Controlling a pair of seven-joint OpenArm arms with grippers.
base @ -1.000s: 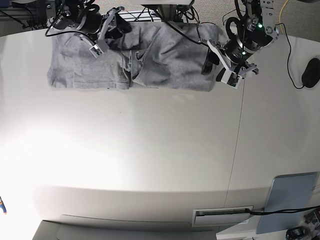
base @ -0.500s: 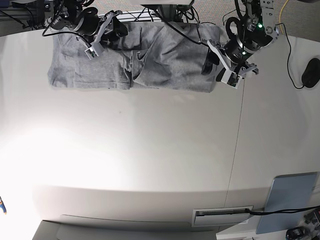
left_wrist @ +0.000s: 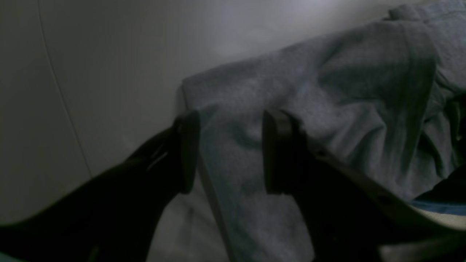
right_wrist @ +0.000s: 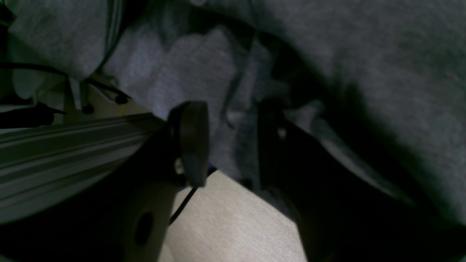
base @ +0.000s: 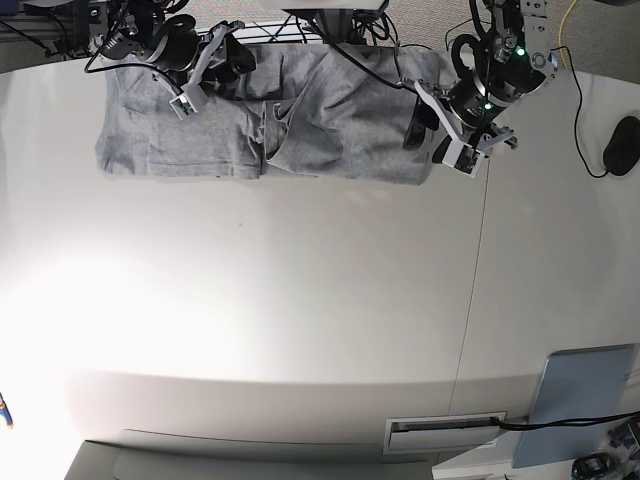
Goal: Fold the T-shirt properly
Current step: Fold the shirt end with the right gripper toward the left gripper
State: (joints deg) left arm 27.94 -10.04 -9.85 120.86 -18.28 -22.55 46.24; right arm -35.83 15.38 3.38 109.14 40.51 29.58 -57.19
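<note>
The heather-grey T-shirt [base: 330, 125] lies crumpled along the table's far edge, plain side showing and no lettering visible. My left gripper [base: 437, 143] is at the shirt's right end. In the left wrist view it [left_wrist: 231, 153] is open, with its jaws either side of the shirt's [left_wrist: 327, 94] corner hem. My right gripper [base: 210, 68] is over the shirt's upper left part. In the right wrist view it [right_wrist: 229, 142] is open, with bunched folds of the shirt [right_wrist: 189, 72] between the fingers.
A black mouse [base: 622, 145] and its cable lie at the right. A grey pad [base: 582, 398] sits at the front right, by a white slot [base: 445, 432]. A table seam [base: 475, 290] runs front to back. An aluminium rail [right_wrist: 54, 138] and cables lie beyond the far edge.
My right gripper has moved a little to the left over the shirt, then held still. My left gripper has barely moved.
</note>
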